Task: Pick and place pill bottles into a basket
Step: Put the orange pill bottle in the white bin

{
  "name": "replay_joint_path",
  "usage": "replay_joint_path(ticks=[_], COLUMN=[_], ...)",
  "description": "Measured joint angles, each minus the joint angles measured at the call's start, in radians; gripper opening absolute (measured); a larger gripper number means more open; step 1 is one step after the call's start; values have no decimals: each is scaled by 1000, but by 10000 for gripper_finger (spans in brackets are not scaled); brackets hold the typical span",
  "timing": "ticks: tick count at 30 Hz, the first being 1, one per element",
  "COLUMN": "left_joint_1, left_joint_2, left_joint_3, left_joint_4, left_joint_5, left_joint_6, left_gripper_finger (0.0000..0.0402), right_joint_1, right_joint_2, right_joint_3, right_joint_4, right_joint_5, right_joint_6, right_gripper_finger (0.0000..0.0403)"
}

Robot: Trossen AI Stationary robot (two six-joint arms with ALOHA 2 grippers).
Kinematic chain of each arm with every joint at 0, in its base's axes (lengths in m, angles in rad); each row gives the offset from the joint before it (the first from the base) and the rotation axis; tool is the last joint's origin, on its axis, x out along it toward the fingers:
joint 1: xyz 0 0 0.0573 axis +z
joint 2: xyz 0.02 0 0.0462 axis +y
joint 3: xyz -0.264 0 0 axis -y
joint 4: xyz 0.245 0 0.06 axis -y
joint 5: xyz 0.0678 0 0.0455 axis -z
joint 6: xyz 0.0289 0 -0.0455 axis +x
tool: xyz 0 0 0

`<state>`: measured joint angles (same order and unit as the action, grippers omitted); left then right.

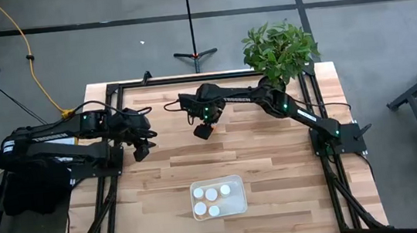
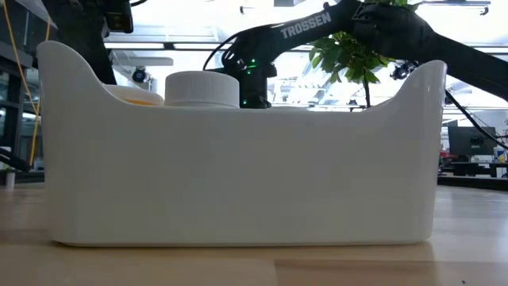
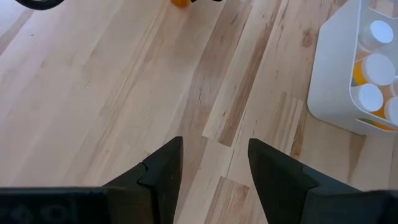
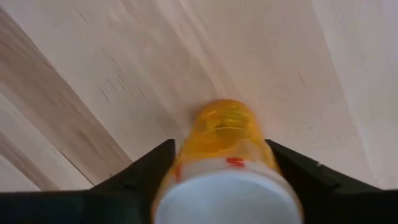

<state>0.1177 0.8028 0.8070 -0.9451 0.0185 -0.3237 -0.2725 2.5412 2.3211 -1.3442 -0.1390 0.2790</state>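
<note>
One basket (image 1: 238,203) holds five white-capped pill bottles (image 1: 212,194); a sixth amber bottle (image 4: 227,165) sits between the right gripper's (image 1: 204,130) fingers. Two arms, one potted plant (image 1: 280,49). A seventh bottle may be hidden.
</note>
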Motion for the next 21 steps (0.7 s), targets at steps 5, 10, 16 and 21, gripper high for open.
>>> replay_joint_path(ticks=[5, 10, 16, 21], left_joint_1=[0, 0, 0, 0], left_joint_2=[0, 0, 0, 0], left_joint_3=[0, 0, 0, 0], left_joint_4=[0, 0, 0, 0], left_joint_5=[0, 0, 0, 0], left_joint_6=[0, 0, 0, 0], left_gripper_finger=[216, 216, 216, 216], right_joint_1=[0, 0, 0, 3], right_joint_2=[0, 0, -4, -25], right_joint_3=[0, 0, 0, 0], right_joint_4=[5, 0, -16, -34], right_joint_5=[0, -21, -32, -33], right_joint_6=[5, 8, 11, 11], right_gripper_finger=[179, 179, 178, 178])
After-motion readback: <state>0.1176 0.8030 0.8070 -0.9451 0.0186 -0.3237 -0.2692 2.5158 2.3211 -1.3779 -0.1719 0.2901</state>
